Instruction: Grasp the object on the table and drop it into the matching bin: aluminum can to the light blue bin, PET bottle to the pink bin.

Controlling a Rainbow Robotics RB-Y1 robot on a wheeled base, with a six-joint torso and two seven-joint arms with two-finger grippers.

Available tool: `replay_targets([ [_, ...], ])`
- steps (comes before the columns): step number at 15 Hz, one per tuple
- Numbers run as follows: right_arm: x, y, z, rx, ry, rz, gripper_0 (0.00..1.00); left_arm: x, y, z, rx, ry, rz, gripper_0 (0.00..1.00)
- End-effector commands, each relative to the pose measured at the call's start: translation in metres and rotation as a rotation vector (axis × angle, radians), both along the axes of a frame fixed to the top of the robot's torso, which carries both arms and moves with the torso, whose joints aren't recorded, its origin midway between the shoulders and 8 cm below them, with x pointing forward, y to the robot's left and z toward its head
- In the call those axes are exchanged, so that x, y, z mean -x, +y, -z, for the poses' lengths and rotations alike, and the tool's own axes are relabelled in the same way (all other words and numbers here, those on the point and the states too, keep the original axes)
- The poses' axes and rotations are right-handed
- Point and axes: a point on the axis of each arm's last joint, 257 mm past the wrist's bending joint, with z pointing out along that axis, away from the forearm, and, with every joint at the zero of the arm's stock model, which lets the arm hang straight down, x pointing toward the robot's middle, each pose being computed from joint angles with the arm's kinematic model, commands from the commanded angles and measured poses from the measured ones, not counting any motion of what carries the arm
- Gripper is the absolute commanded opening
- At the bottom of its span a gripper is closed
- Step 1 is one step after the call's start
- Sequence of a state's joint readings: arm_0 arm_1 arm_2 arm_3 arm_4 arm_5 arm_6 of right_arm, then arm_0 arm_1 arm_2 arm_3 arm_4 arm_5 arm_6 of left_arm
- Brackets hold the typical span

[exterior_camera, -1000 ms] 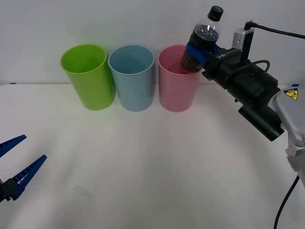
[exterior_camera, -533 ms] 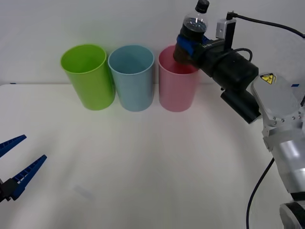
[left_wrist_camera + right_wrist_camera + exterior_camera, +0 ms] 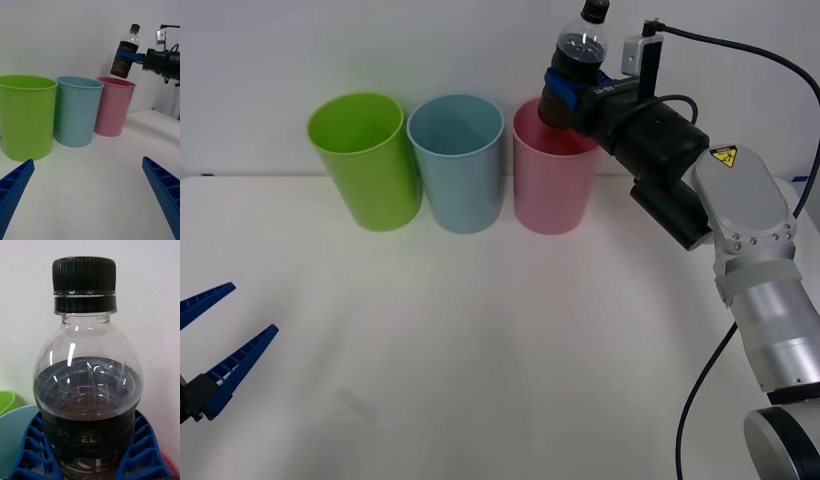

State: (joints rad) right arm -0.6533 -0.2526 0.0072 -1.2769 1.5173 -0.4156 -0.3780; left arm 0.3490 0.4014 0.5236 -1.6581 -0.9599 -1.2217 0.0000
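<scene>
Over the last second our right pincer (image 3: pixel 565 92) has swung in from beside the pink bin (image 3: pixel 553 178), so the PET bottle (image 3: pixel 573 68) has gone from leaning out past the bin's right edge to hanging over its mouth. Our left pincer (image 3: pixel 215 350) has not moved.

The step in hand is the drop. To do it well, we would first bring the bottle's base fully inside the rim line. In the front view the base overlaps the far middle part of the opening, and in the left wrist view it sits above the rim's near side, so we judge it not quite centred. A release now might clip the rim and tip the bottle outward. Since it tilts with the black cap up and away, we would level it or lower it closer before letting go.

Our right pincer is clenched on the bottle's dark labelled body, its blue ribbed fingers (image 3: pixel 144 450) pressing both sides just under the liquid line. The bottle is in the air, touching nothing else.

Beyond stand the light blue bin (image 3: pixel 457 162) and a lime green bin (image 3: pixel 364 158), side by side on the table (image 3: pixel 510 340). Our left pincer waits spread wide, low at the near left of the table, holding nothing.
</scene>
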Motion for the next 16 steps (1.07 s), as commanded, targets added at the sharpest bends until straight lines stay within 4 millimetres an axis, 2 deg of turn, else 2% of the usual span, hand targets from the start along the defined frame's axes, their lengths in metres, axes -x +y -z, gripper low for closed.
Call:
replay_targets([
  [1,0.000,-0.002,0.002,0.007,-0.002,0.005,1.00,0.000,0.000,0.000,0.000,0.000,0.000,1.00],
  [8,0.003,-0.008,0.005,0.006,-0.001,0.005,1.00,0.000,0.000,0.000,0.000,0.000,0.000,1.00],
  [13,0.027,-0.017,0.013,0.031,-0.014,-0.016,1.00,0.000,0.000,0.000,0.000,0.000,0.000,1.00],
  [16,0.050,-0.028,0.020,0.050,-0.024,-0.036,1.00,0.000,0.000,0.000,0.000,0.000,0.000,1.00],
])
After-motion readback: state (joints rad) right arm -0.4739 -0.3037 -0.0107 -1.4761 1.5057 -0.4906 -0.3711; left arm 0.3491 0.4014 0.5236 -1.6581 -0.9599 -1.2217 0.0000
